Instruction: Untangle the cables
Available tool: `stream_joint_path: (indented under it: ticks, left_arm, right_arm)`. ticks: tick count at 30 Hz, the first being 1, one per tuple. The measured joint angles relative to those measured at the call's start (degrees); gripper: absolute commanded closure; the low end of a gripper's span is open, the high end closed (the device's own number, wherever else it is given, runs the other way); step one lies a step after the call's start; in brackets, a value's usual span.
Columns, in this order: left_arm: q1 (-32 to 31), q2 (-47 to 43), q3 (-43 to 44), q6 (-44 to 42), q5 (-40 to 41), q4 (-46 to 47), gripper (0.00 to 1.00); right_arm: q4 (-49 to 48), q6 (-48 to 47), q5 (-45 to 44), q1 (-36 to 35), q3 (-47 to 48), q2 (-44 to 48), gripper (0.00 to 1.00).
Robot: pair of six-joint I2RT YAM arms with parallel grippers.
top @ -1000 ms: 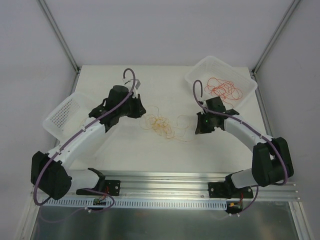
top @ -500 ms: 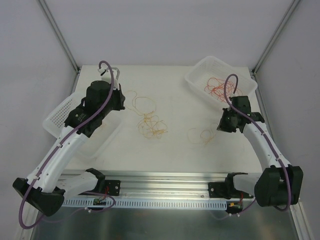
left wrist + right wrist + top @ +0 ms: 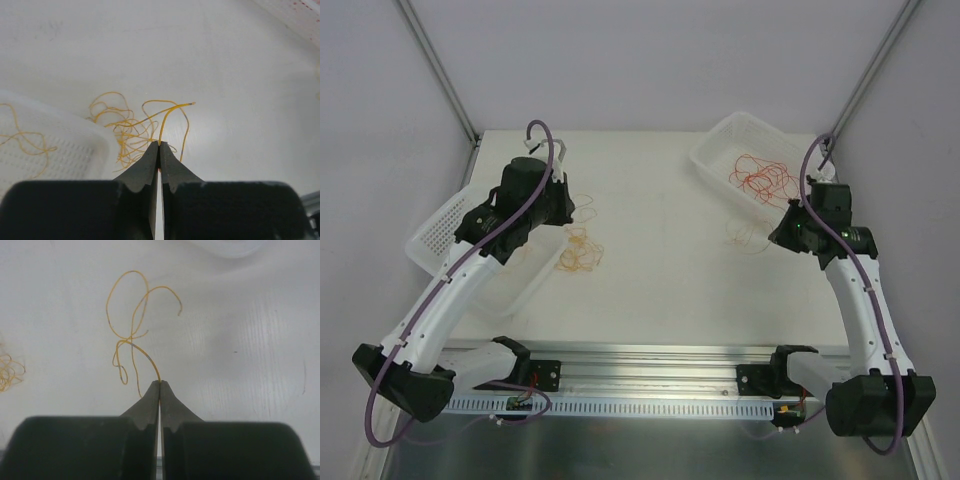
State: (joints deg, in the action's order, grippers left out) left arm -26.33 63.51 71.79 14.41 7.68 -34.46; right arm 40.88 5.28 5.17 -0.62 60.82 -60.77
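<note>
A tangle of yellow-orange cables [image 3: 580, 250] lies on the white table beside the left basket and also shows in the left wrist view [image 3: 125, 131]. My left gripper [image 3: 566, 208] [image 3: 159, 144] is shut on one strand of this tangle. My right gripper [image 3: 782, 233] [image 3: 159, 382] is shut on a single looped yellow-orange cable [image 3: 745, 233] [image 3: 131, 332], held apart from the tangle, below the right basket. Red-orange cables [image 3: 765, 176] lie in the right basket.
A white mesh basket [image 3: 445, 235] [image 3: 65, 150] stands at the left with a yellow strand [image 3: 25, 140] in it. Another white basket [image 3: 720, 150] stands at the back right. Metal frame posts stand at the back corners and a rail runs along the near edge.
The left gripper has dragged the yellow tangle left toward the left basket. The right gripper has moved right and back with one separated strand, toward the right basket.
</note>
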Motion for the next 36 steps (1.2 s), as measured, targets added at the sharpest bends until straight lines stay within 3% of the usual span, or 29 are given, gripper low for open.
stream_joint_path:
  ticks: [10, 11, 13, 21, 25, 36]
  left_arm:
    - [-9.94, 4.85, 2.80, 2.01, -14.88, 4.28, 0.97]
    - [-10.93, 5.55, 2.62, 2.27, -15.43, 4.94, 0.85]
    - [-12.68, 7.17, 1.44, 2.73, -16.39, 6.60, 0.77]
    - [-17.09, 13.64, -3.32, 3.69, -17.31, 7.19, 0.22]
    - [-17.25, 12.33, -3.30, 1.86, -18.82, 8.70, 0.09]
    - [-19.54, 8.15, -3.10, -0.92, -27.23, 19.93, 0.13]
  right_arm:
    - [-1.77, -0.90, 5.81, -5.97, -4.20, -0.90, 0.99]
    - [-1.81, -1.25, 6.25, -6.27, -4.07, -0.74, 0.99]
    - [-1.97, -1.92, 7.10, -7.08, -3.65, -0.22, 0.99]
    - [-2.21, -5.05, 11.41, -10.93, 2.19, 4.46, 0.99]
    - [-2.49, -6.21, 15.28, -12.44, 5.57, 5.77, 0.99]
    - [-5.40, -5.79, 21.18, -20.87, 6.91, 4.74, 0.99]
